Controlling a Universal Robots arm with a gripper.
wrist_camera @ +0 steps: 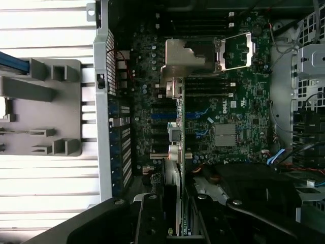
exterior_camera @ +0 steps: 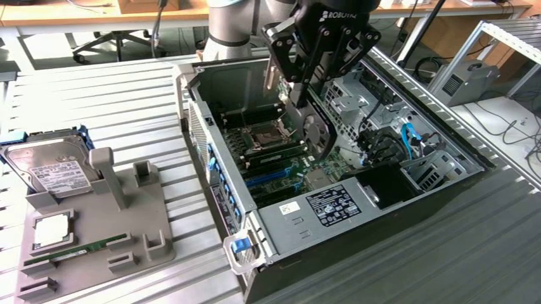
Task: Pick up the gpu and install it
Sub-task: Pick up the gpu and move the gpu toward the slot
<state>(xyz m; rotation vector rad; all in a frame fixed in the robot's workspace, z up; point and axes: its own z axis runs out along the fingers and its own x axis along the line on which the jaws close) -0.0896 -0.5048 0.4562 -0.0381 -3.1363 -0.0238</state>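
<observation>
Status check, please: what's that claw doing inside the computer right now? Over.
Claw shut on gpu, card held on edge. Card inside open case, over the motherboard slots; seated or not, can't tell. No obstruction seen beneath it.

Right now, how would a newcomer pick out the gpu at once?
Find the open computer case at the middle of the exterior view. Inside it, the gripper holds the gpu on edge above the motherboard. Unlike the hard drive and RAM stick outside the case, it carries a round black fan.
</observation>
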